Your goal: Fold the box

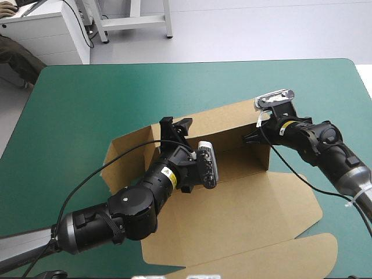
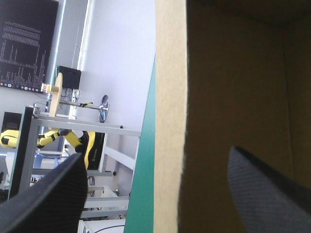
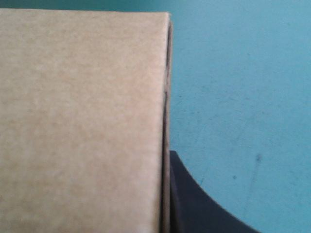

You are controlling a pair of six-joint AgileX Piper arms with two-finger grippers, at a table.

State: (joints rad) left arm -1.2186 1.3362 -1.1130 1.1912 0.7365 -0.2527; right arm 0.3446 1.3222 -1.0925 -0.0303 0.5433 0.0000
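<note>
Teal-green cover (image 1: 87,104), mid-table: brown box (image 1: 244,215), far wall upright, lid flat toward the near edge. Left gripper (image 1: 174,125): straddles that wall's left end, fingers wide, one each side, likely to hold it upright. Right gripper (image 1: 251,138): pinches the right corner, nearly closed, one finger (image 3: 204,204) visible outside, apparently to press the fold tight.

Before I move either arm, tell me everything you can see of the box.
The box, a cut brown board sheet, lies on the teal-green cover, partly folded: far wall and right end wall raised, left flap spread outward, lid panel flat toward the near edge. The left gripper is open astride the far wall; the right gripper pinches the right wall's corner.
</note>
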